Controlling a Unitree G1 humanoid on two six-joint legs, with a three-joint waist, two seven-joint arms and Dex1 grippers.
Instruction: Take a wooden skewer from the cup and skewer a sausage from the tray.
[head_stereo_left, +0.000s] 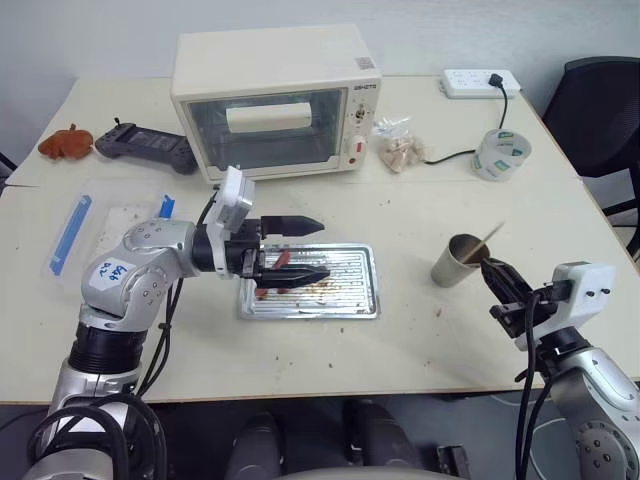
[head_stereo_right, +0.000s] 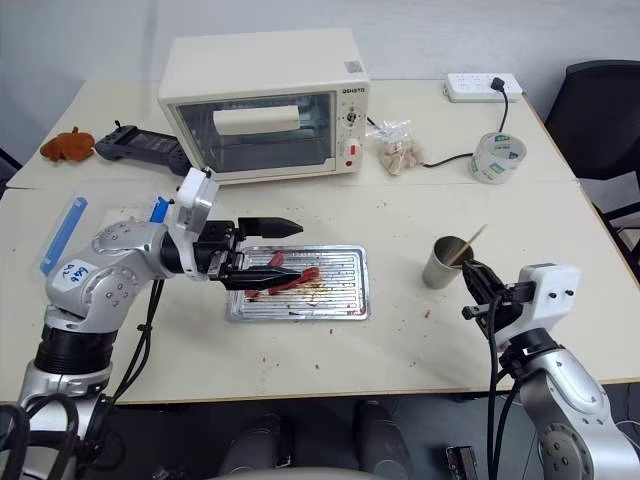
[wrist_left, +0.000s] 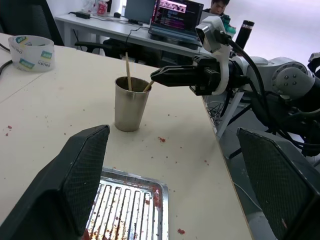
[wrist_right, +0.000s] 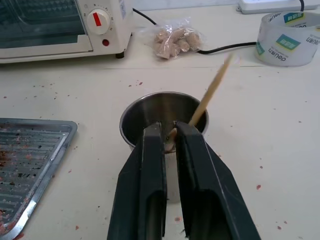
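Right gripper (wrist_right: 169, 134) clamped on the wooden skewer (wrist_right: 212, 91) at the cup (wrist_right: 145, 112) rim (light, stiff, splintery; grip high).

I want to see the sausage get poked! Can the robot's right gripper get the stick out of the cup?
Probably yes. The right gripper is already at the rim of the cup, its fingers closed around the upper part of the wooden skewer. Nothing stands over the cup, so lifting it out looks free.

Office, desks (wrist_left: 100, 27), laptop (wrist_left: 175, 20), office chair (head_stereo_left: 600, 110)
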